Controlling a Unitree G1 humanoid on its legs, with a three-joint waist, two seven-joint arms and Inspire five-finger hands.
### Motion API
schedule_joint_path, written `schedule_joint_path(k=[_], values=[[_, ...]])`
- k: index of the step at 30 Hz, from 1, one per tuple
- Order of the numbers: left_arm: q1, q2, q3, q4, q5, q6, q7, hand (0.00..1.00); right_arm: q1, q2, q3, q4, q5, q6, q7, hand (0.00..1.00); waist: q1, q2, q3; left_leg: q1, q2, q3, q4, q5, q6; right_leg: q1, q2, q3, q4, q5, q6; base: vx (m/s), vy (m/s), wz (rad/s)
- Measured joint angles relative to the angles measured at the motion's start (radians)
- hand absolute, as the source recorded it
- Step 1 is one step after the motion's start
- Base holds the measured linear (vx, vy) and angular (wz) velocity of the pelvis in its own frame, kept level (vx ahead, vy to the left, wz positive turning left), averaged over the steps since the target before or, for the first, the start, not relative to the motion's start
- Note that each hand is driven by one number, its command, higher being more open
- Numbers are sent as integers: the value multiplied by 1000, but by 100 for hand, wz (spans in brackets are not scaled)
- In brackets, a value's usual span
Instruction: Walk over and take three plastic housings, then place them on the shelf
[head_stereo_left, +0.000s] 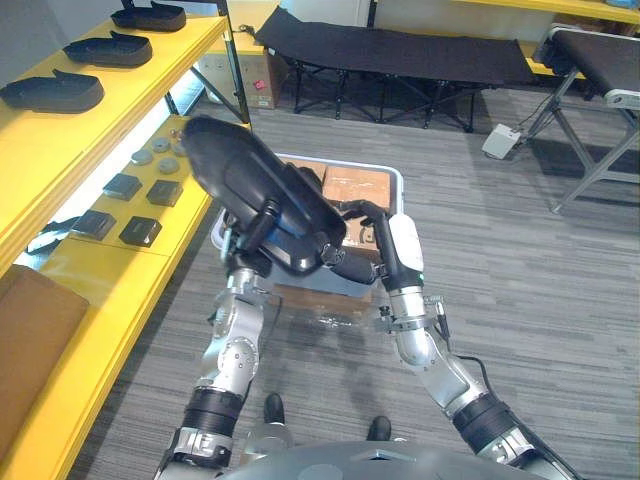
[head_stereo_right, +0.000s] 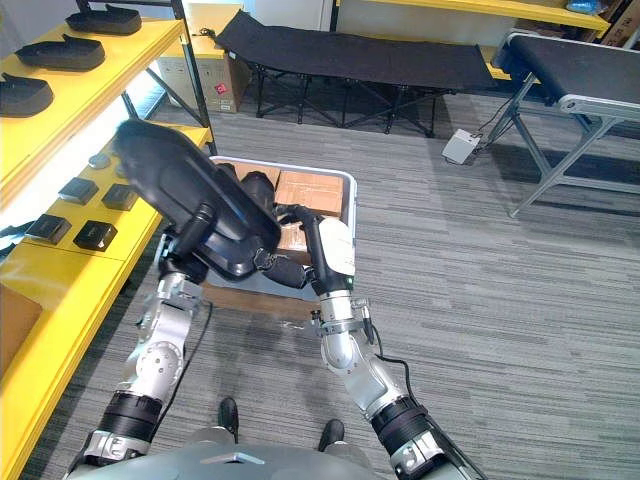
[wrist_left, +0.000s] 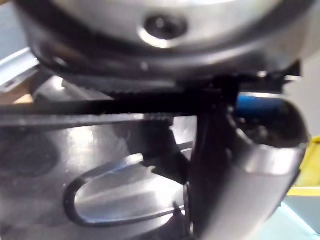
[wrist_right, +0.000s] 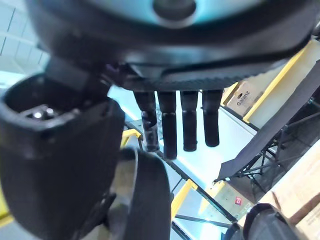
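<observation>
Left robot hand (head_stereo_left: 267, 218) grips housing (head_stereo_left: 235, 165), long axis slanting toward shelf (head_stereo_left: 110, 290).

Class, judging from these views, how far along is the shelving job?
Three housings lie on the top shelf, possibly placed already. In hand: a fourth housing, gripped by the left hand and steadied by the right hand above the bin. Left: shelving it and the two black housings still in the bin.

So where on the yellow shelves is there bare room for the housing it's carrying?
Upper shelf: bare at its near end, this side of the three housings. Lower shelf: a bare patch between the dark square parts and the brown board; crowded beyond that.
</observation>
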Motion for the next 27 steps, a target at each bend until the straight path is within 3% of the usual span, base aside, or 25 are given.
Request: schedule_joint_path(k=[3,6,10,14,16,22,27], values=[[63,3,55,-75,264,-42,54,0,33,17,-58,-46,117,12,54,100,1,-3,-5,1,-1,1,0,-1,-1,-4,-1,0,0,-2,-2,0,0,0],[141,26,65,-151,526,-43,123,0,85,24,-127,-95,211,41,106,100,4,-2,-18,1,-3,5,0,-9,-6,-7,-2,3,0,-8,1,0,0,-1],[250,48,78,-219,737,-43,157,0,223,25,-224,-222,433,63,212,100,-4,2,-43,3,-7,28,1,-17,-4,-20,-3,28,0,-10,-2,16,-2,-17],[317,46,90,-220,757,-51,159,0,315,33,-297,-223,588,109,298,100,-27,5,-55,17,-5,52,0,-26,-6,-20,-2,50,0,-11,-2,36,-5,-17],[358,28,97,-239,686,-72,133,0,379,53,-356,-202,680,159,358,100,-35,5,-56,19,-2,62,0,-28,-6,-22,-3,58,0,-12,-2,31,-7,-14],[441,-20,97,-358,563,-113,102,0,450,72,-398,-96,634,254,385,100,-51,14,-61,19,4,65,0,-29,-8,-20,1,61,0,-14,-6,31,-9,-2],[439,-20,106,-405,566,-126,146,0,373,71,-314,-96,619,292,384,100,-42,27,-69,17,5,47,1,-26,-10,-15,2,43,0,-15,-7,4,-2,7]])
